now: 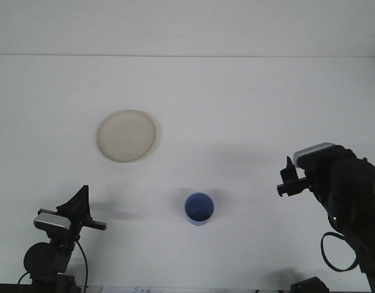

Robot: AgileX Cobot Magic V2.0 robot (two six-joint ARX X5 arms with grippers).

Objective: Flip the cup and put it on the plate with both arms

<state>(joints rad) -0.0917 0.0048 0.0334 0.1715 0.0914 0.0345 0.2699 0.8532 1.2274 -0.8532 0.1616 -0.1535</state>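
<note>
Now cup (199, 209) upright, free on surface (248, 110) for left arm (68, 213); plate (126, 135) waits; right jaws open; left jaws' state unclear to me.

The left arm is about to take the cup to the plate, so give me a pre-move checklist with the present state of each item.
1. Small blue cup standing mouth up on the white table: ok.
2. Cup free of both pincers: ok; it stands alone.
3. Round cream plate bare, nothing lying on it: ok.
4. Table between cup and plate free of objects: ok.
5. Right pincer clear of the cup: ok; it sits well to the cup's right, and it is open.
6. Left pincer ready to grasp: cannot tell; it sits low at the left, apart from the cup.
</note>
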